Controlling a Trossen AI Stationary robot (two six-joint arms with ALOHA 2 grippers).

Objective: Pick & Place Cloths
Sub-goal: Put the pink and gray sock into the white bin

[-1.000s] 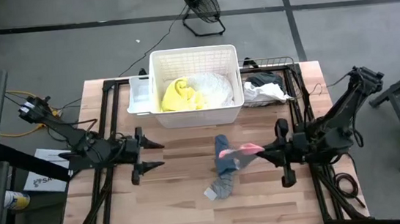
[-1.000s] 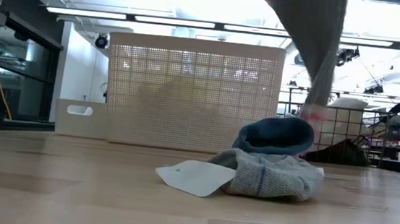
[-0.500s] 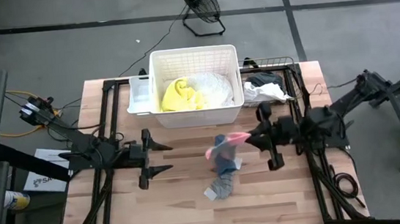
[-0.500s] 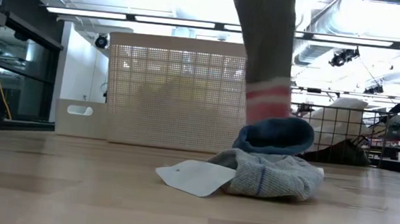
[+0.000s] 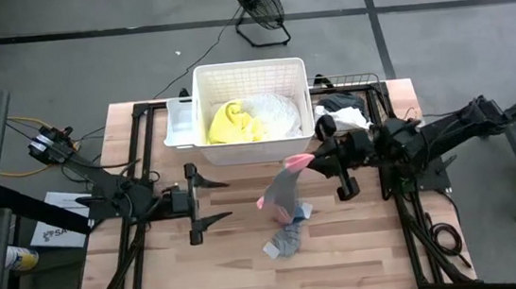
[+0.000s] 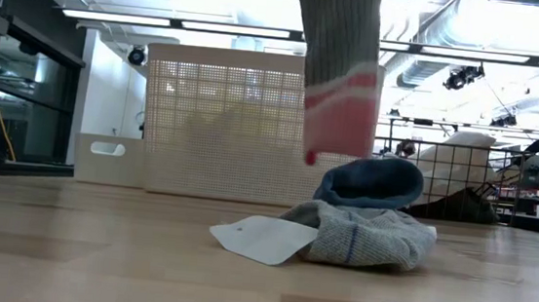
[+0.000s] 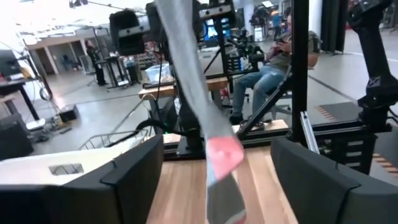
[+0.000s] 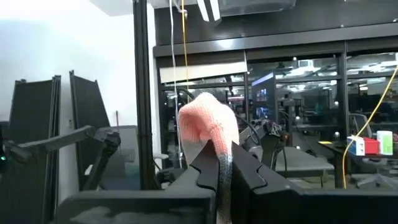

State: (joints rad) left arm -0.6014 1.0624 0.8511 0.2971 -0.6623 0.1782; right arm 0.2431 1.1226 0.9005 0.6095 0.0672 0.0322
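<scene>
Grey sock with pink toe and stripe [image 5: 279, 189]: hung clear above the table. Blue-grey cloths [image 6: 366, 223]: heaped below, tagged. Yellow cloth [image 5: 231, 123] and, seemingly, white cloth [image 5: 273, 115]: lay in the basket.

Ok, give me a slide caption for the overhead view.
Right pincer lifts a grey, pink-tipped sock beside the white basket; left pincer waits open.

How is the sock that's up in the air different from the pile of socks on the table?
The hanging grey sock dangles stretched out from the shut right gripper; the pile of socks lies crumpled on the wooden table. The hanging sock has pink bands; the pile shows blue and grey, with a paper tag. Both are soft knit fabric.
</scene>
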